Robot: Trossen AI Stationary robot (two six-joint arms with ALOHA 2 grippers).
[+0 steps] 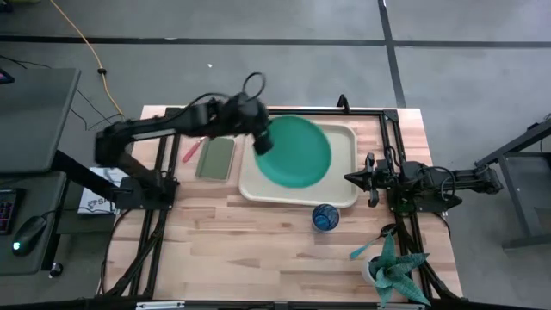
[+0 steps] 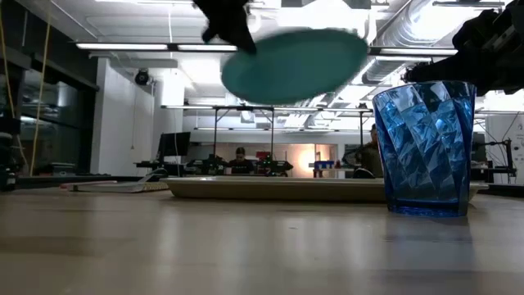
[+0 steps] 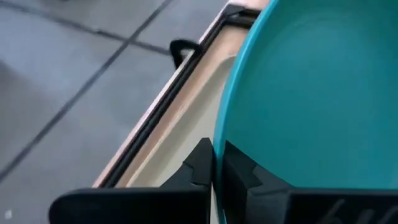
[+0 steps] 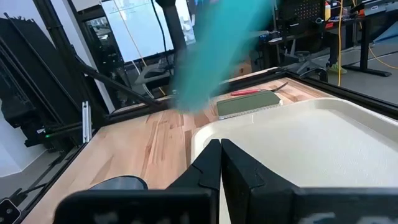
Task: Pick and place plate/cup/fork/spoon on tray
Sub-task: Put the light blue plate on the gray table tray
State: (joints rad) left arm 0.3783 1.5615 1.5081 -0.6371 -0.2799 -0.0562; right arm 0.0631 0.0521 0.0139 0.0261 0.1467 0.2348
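My plate (image 1: 297, 153): smooth matt plastic. Cup (image 2: 424, 147): glossy faceted translucent plastic. Tray (image 4: 323, 149): finely textured matt plastic. Table (image 1: 258, 241): wood.

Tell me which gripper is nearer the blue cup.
Right. The right gripper hovers at the tray's right edge, just beyond the cup. The left gripper holds the plate over the tray's far-left side, farther away.

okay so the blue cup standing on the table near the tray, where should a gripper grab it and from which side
The cup stands upright, mouth open, just off the tray. Probably best from straight above: one of the fingers inside, one outside, pinching the rim, on the side away from the tray, where bare table leaves room.
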